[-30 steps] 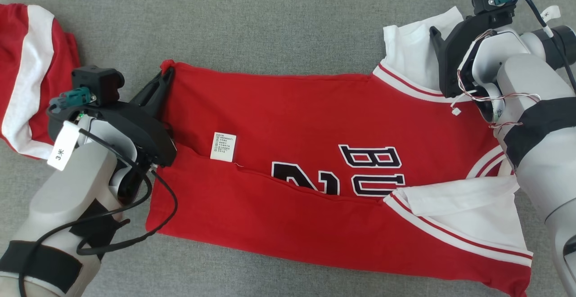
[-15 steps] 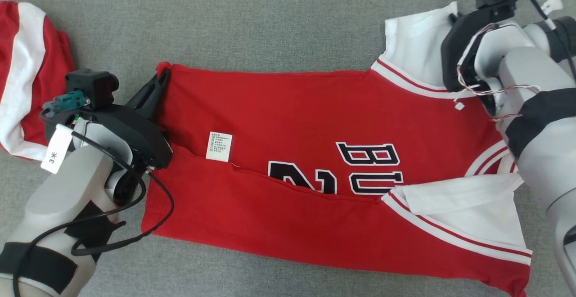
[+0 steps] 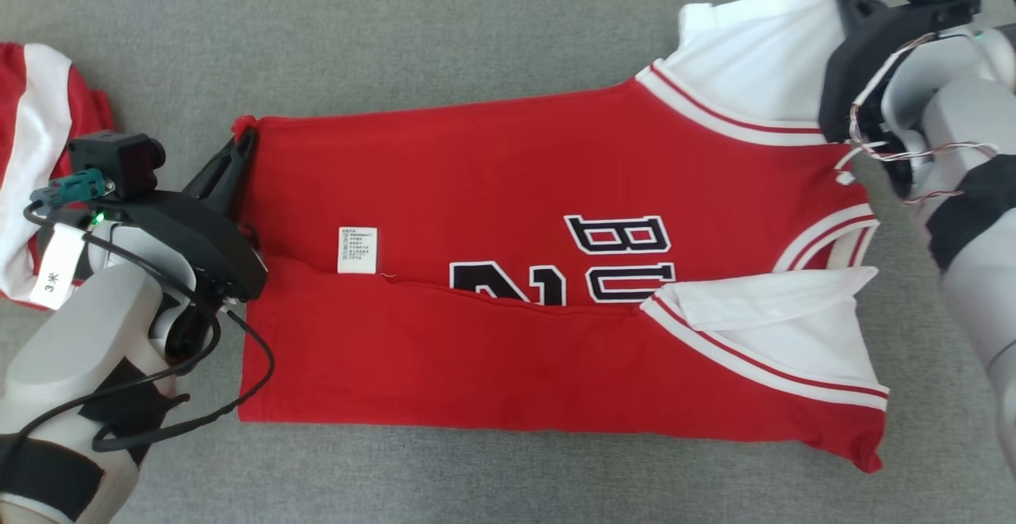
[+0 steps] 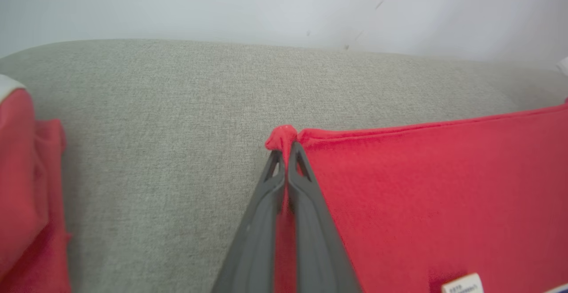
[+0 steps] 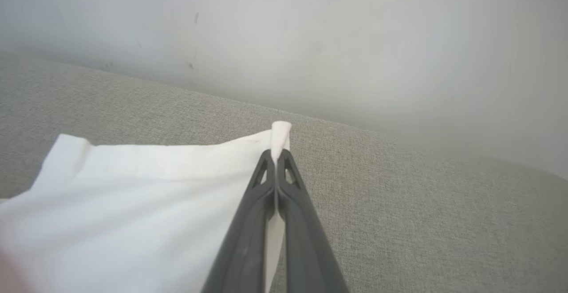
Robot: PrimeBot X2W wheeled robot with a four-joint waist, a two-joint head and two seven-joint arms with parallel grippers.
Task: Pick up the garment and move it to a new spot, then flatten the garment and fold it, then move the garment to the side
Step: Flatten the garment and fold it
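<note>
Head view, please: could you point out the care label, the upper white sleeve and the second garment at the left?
care label (image 3: 357, 250), head view, centre of the tag.
upper white sleeve (image 3: 762, 63), head view, middle of its cloth.
second garment (image 3: 36, 135), head view, on its white stripe.

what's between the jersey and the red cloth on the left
Bare grey cushion, clearest in the left wrist view; the left claw, shut on a corner of the jersey, edges that gap.

Garment (image 3: 508, 183) on fabric surface (image 3: 397, 32), second garment (image 3: 36, 135) to its left
</note>
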